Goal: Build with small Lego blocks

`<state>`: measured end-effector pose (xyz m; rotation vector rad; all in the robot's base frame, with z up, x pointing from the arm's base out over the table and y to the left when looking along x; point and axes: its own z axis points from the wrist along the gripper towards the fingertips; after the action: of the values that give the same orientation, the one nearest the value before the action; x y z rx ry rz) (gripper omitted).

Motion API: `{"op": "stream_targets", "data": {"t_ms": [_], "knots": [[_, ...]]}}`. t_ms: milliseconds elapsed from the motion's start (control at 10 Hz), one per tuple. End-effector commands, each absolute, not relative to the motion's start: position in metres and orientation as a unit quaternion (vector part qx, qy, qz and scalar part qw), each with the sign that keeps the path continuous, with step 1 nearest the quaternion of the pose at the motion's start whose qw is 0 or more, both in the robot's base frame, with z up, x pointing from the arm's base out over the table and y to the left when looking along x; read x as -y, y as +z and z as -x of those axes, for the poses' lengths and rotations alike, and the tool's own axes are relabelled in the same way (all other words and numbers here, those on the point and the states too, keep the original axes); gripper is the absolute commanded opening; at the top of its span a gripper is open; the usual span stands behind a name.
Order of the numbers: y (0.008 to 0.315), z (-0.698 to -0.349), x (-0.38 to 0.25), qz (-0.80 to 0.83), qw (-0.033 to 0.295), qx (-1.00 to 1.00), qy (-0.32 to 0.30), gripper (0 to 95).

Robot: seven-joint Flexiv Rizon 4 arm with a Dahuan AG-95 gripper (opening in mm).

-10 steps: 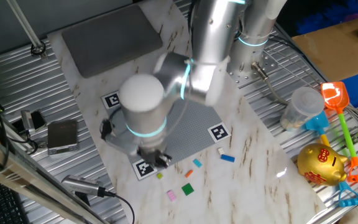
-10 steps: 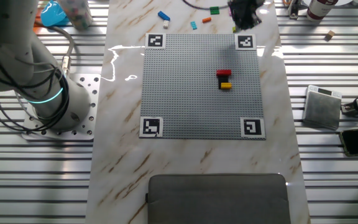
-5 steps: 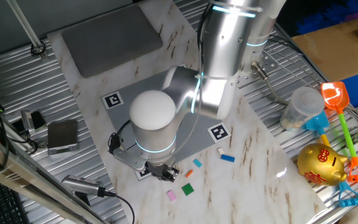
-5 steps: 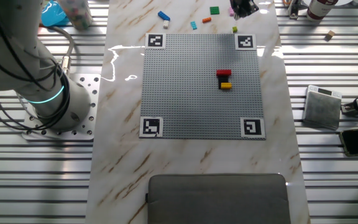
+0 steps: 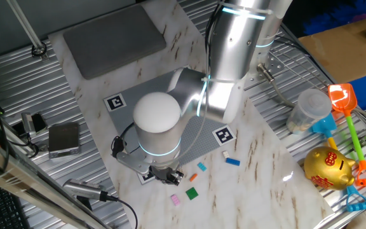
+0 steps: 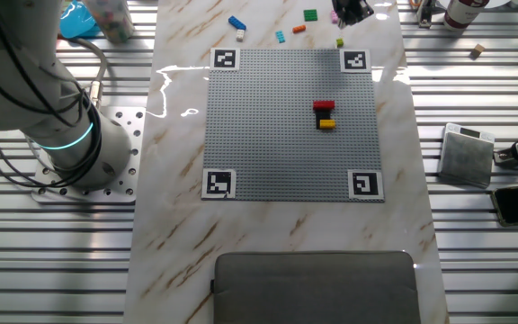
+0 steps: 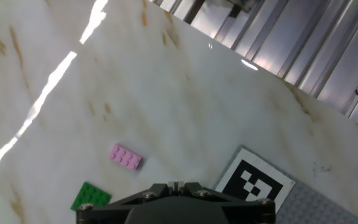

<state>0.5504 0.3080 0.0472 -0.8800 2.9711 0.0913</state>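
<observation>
I have the claw [image 5: 165,174] low over the marbled surface [image 5: 259,168], just off the corner of the grey studded plate [image 6: 290,121] that carries a black-and-white corner marker [image 7: 254,180]; in the hand view only the dark base of the claw shows at the bottom edge, so I cannot tell whether its fingers are apart or together, and I see nothing between them. Relative to that plate, the loose small Lego blocks lie on the surface just past the edge nearest the claw: a pink block [image 7: 126,157] and a green block [image 7: 91,196] sit close to the claw, apart from each other, with a yellow block [image 6: 340,42] right beside the marked corner. Farther along the same edge I see an orange block [image 5: 202,167], a light blue block [image 5: 194,177] and a blue block [image 5: 233,161], the last with a white block right against it. On the plate itself, right of its centre as the other fixed view shows it, a red block [image 6: 324,106], a black block [image 6: 325,114] and a yellow block [image 6: 326,124] sit in a short touching row.
</observation>
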Motion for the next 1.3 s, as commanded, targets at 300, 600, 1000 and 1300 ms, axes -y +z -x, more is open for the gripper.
{"op": "stream_targets", "data": {"t_ms": [300,600,1000,1300], "knots": [[0.047,-0.551,-0.308,0.375,0.030,-0.926,0.027,0.0],[0.048,-0.550,-0.309,0.365,0.031,-0.930,0.035,19.0],[0.045,-0.547,-0.343,0.356,0.025,-0.934,0.035,19.0],[0.031,-0.539,-0.353,0.368,0.019,-0.929,0.036,19.0]]}}
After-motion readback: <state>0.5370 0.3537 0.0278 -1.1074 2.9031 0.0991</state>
